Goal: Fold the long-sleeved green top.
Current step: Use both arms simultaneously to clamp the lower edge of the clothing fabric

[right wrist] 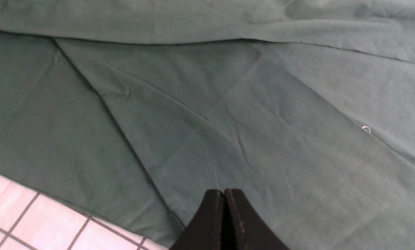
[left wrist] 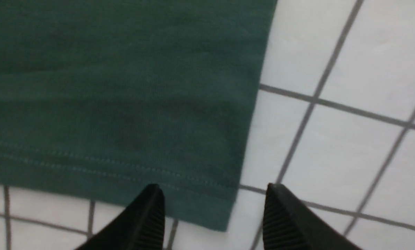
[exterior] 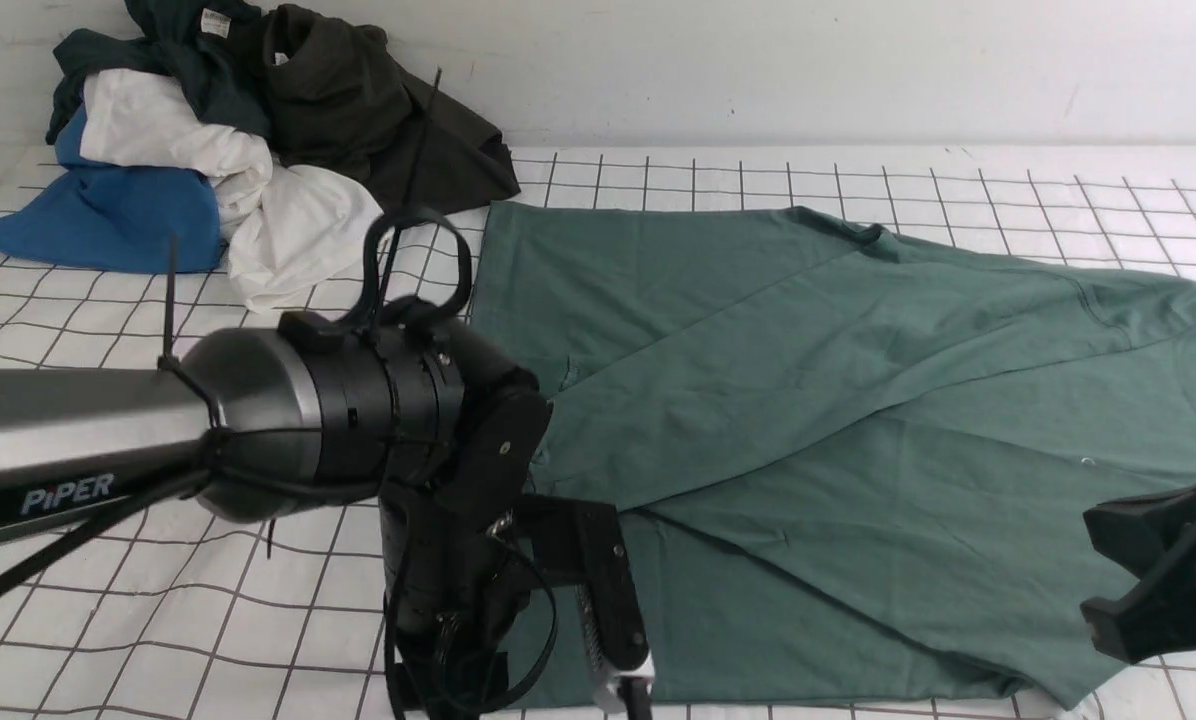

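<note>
Covering table: white grid-lined cloth [exterior: 108, 640]; white wall [exterior: 808, 70] behind. On it, spread: green long-sleeved top [exterior: 808, 400]. Lettering on left arm [exterior: 68, 430]: "PiPER". Jaws: left gripper [left wrist: 214, 190] parted, empty, at hem corner; right gripper [right wrist: 225, 191] closed, empty.

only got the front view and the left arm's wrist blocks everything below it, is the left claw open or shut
Observer: Open. In the left wrist view the left claw has its jaws apart with nothing between them.
Operator: where's it sitting
Observer: At a stitched hem corner of the green top. One fingertip lines up over the hem, the other over the gridded cloth.
Operator: and the other one
Observer: The right claw is shut and empty, over flat green fabric near the top's edge. I cannot tell whether it touches.
</note>
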Available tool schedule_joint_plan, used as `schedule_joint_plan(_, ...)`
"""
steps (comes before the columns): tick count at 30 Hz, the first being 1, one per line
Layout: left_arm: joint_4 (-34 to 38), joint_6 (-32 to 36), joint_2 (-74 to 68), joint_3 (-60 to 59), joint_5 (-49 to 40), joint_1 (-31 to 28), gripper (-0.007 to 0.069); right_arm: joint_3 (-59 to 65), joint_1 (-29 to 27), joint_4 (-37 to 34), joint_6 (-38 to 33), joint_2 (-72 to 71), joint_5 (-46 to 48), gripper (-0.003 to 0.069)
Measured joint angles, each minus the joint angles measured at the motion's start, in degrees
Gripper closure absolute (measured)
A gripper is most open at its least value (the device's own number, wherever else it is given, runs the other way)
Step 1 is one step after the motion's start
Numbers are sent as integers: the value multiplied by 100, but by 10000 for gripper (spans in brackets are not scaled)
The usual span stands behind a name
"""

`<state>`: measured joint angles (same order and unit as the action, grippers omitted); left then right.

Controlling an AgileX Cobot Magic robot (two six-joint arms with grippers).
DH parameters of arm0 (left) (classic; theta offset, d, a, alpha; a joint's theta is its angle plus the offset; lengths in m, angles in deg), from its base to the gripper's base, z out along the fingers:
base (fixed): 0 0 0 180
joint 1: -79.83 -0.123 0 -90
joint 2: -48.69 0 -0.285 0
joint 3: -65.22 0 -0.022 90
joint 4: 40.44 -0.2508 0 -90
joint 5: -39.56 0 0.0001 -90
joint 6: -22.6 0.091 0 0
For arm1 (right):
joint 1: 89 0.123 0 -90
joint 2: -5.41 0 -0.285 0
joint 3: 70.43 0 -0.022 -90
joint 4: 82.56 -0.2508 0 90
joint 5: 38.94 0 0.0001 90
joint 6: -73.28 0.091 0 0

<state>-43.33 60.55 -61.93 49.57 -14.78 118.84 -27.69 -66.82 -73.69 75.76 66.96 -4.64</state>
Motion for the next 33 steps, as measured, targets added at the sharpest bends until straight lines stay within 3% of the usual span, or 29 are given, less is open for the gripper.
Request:
schedule_joint_plan(6,-31,536,-190,-227,389,-4,357,0,0,-255,-248,0,-46,669)
schedule_joint_plan(10,-60,586,-219,-218,409,-4,468,0,0,-293,-248,0,-51,669)
schedule_joint_plan(12,-152,388,-176,-218,438,-4,564,0,0,-293,-340,0,-39,669)
schedule_joint_plan(14,-219,175,-76,-235,459,-4,606,0,0,-287,-453,0,26,669)
schedule_joint_plan(22,-315,28,914,-274,354,-98,629,-29,0,-275,-743,14,392,669)
schedule_joint_plan(28,-288,-133,1423,-274,374,-769,629,-379,0,351,-1269,898,2198,673)
schedule_joint_plan(33,-81,-207,1440,-280,374,-1096,629,-379,0,981,-1435,1910,1810,626)
